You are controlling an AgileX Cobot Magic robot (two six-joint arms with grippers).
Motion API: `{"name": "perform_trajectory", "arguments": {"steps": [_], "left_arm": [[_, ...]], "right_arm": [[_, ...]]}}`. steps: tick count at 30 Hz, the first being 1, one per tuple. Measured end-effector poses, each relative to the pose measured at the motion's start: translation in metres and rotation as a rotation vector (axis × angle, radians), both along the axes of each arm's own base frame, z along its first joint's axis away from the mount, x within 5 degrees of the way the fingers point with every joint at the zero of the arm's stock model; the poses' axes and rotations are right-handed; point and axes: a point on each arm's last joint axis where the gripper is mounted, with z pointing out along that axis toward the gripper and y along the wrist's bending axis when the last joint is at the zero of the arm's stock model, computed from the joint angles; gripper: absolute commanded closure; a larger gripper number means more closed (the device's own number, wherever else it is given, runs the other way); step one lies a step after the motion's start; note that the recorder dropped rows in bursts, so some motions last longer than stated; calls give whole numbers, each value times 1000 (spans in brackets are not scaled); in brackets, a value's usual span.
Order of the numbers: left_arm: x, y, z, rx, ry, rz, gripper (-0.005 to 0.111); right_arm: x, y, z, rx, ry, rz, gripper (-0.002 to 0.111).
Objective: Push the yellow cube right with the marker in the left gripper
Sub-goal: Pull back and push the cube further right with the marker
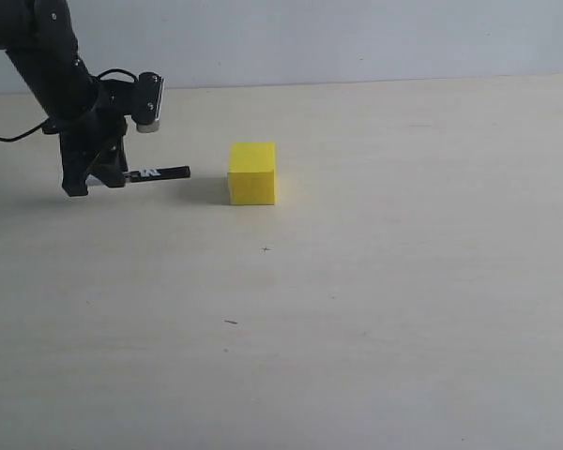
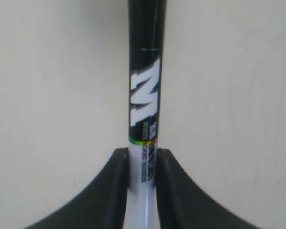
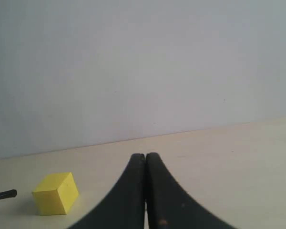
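The yellow cube [image 1: 251, 173] rests on the pale table, left of centre in the exterior view; the right wrist view shows the yellow cube [image 3: 56, 192] too, far off to one side. My left gripper [image 1: 115, 176] is shut on the marker [image 1: 157, 173], which lies level and points right at the cube, its black tip a short gap from the cube's left face. In the left wrist view the marker [image 2: 145, 90] runs out from between the black fingers [image 2: 115, 183], white barrel pinched, black cap beyond. My right gripper [image 3: 145, 156] is shut on nothing, out of the exterior view.
The table [image 1: 375, 309] is a bare pale wood surface running to a plain wall [image 1: 357, 37] at the back. The left arm [image 1: 47, 56] and its black cable reach in from the upper left.
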Motion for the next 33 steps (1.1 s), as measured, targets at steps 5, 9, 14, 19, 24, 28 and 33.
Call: {"name": "perform_trajectory", "arguments": {"steps": [5, 9, 14, 19, 24, 28, 33], "left_arm": [[11, -6, 16, -26, 23, -27, 107], [24, -7, -1, 20, 104, -21, 107], [36, -9, -9, 27, 96, -2, 107], [38, -10, -22, 52, 114, -14, 107], [36, -20, -24, 57, 113, -35, 107], [27, -62, -22, 34, 71, -104, 107], [19, -92, -16, 9, 47, -148, 107]], "right_arm": [[0, 0, 0, 0, 0, 0, 108], [0, 0, 0, 0, 0, 0, 108], [0, 0, 0, 0, 0, 0, 108], [0, 0, 0, 0, 0, 0, 108], [0, 0, 0, 0, 0, 0, 108], [0, 0, 0, 0, 0, 0, 108], [0, 0, 0, 0, 0, 0, 108]]}}
